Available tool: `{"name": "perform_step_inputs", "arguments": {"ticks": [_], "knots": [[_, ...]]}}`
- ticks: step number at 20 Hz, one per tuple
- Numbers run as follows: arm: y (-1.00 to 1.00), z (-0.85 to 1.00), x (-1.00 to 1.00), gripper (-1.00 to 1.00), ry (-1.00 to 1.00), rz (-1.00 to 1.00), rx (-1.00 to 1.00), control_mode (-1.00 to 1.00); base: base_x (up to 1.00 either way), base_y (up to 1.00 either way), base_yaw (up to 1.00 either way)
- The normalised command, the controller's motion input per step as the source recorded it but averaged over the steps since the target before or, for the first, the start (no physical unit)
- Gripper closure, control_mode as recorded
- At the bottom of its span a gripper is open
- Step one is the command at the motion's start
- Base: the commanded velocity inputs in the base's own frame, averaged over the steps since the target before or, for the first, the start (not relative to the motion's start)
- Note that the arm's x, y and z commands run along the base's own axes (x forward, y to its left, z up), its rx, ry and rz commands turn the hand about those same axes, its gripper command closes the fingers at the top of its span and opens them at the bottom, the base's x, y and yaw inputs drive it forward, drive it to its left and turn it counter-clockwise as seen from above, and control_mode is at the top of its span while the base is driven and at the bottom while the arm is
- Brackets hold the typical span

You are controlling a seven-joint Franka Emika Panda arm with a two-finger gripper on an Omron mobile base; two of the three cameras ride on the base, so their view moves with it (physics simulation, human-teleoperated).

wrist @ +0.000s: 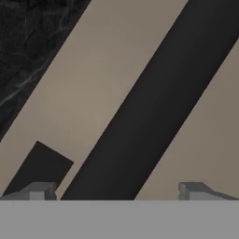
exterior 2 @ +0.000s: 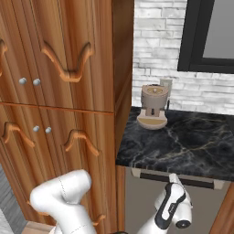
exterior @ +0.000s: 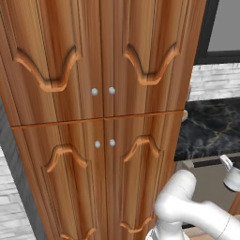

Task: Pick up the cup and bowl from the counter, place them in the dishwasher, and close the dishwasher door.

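dishwasher door (exterior 2: pixel 151 201): grey-beige panel under the counter (exterior 2: pixel 183 141), upright and shut, with a dark bar handle (exterior 2: pixel 176 179) across its lighter top strip. in the hand view the handle (wrist: pixel 149 98) runs as a diagonal black band over the beige panel (wrist: pixel 84 88), with black marble (wrist: pixel 28 42) in the upper left corner. gripper (wrist: pixel 116 191): jaws spread wide, nothing between them, fingertips (wrist: pixel 39 190) close before the handle. counter carries a beige coffee machine (exterior 2: pixel 154 106) by the brick wall (exterior 2: pixel 155 41). tall carved wooden cabinet (exterior: pixel 93 117) stands left of the counter.
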Motion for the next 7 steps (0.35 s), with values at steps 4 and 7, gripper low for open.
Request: {"name": "perform_step_inputs", "arguments": {"ticks": [4, 7], "knots": [[-0.05, -0.47, 0.99, -1.00, -0.02, 0.00, -0.15, -1.00, 0.00, 0.00, 0.00], [0.00, -0.94, 1.00, -1.00, -0.20, 0.00, -0.35, -1.00, 0.00, 0.00, 0.00]]}}
